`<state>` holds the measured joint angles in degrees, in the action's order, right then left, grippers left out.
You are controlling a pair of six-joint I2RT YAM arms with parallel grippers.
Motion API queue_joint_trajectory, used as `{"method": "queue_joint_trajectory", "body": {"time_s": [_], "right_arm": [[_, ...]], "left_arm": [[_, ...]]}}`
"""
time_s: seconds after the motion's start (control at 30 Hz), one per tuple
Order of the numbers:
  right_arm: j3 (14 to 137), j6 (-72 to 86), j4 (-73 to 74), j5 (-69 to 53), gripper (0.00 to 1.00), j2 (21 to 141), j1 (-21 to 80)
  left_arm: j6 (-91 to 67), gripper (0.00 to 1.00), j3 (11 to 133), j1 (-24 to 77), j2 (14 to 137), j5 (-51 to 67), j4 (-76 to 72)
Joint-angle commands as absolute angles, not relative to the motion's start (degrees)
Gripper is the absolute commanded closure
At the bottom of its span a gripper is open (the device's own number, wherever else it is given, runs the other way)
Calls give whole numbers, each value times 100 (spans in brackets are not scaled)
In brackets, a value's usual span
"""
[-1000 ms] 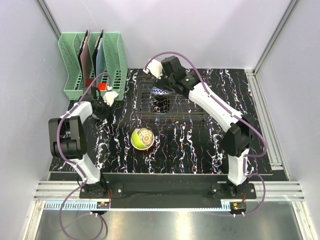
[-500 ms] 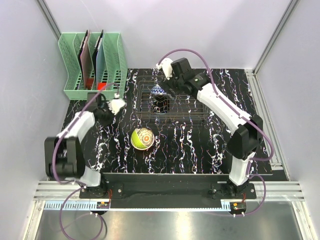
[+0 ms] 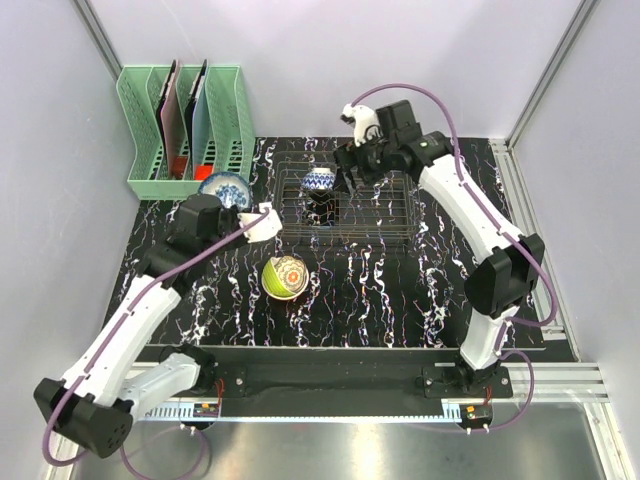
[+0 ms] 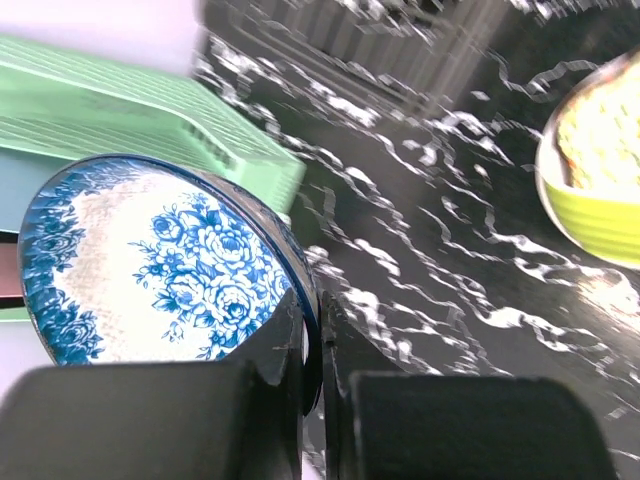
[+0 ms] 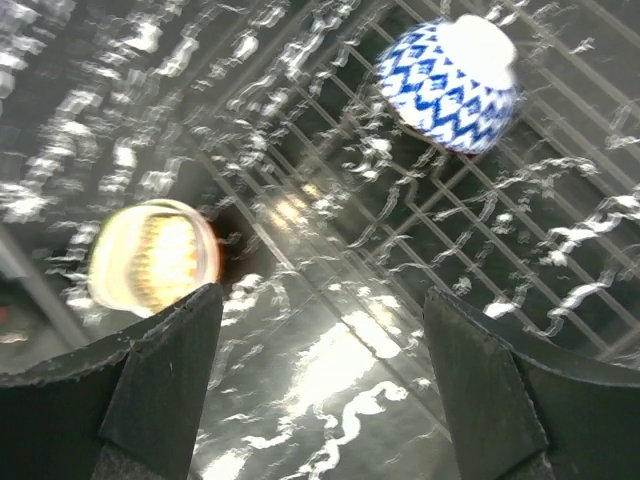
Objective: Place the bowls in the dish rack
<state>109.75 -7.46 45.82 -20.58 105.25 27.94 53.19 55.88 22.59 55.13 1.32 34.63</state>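
My left gripper point(image 3: 214, 201) point(image 4: 318, 300) is shut on the rim of a white bowl with blue flowers point(image 3: 225, 187) point(image 4: 160, 265), holding it tilted beside the mint holder. A white bowl with blue zigzags point(image 3: 319, 180) point(image 5: 450, 85) lies upside down in the dark wire dish rack point(image 3: 375, 215) point(image 5: 520, 230). My right gripper point(image 3: 356, 165) point(image 5: 320, 300) is open and empty above the rack, just right of that bowl. A lime green bowl point(image 3: 284, 277) point(image 4: 600, 180) point(image 5: 150, 255) sits on the table in front of the rack.
A tall mint-green slotted holder point(image 3: 185, 130) point(image 4: 150, 110) with flat items stands at the back left. A dark shape point(image 3: 322, 205) lies in the rack under the zigzag bowl. Grey walls enclose the black marbled table point(image 3: 400, 290).
My left arm swung out and now holds the blue-flower bowl up in view. My right gripper stayed open and shifted a little above the rack.
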Motion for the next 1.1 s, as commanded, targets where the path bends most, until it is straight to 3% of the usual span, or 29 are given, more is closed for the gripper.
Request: {"method": "queue_joint_trajectory", "body": {"time_s": [0.0, 0.2, 0.57, 1.07], "right_arm": [[11390, -150, 4649, -3724, 12, 10248, 2409], [11716, 395, 4676, -5349, 11, 10441, 2031], [11382, 817, 4676, -6863, 11, 10600, 1855], [10275, 369, 4807, -7277, 11, 10117, 1776]], "left_arm": [[5694, 100, 5959, 3020, 5239, -684, 3331], [6723, 100, 5590, 4472, 5045, -1230, 3340], [7409, 100, 5554, 6036, 6020, -1459, 2163], [7928, 100, 5634, 6460, 6319, -1661, 1248]]}}
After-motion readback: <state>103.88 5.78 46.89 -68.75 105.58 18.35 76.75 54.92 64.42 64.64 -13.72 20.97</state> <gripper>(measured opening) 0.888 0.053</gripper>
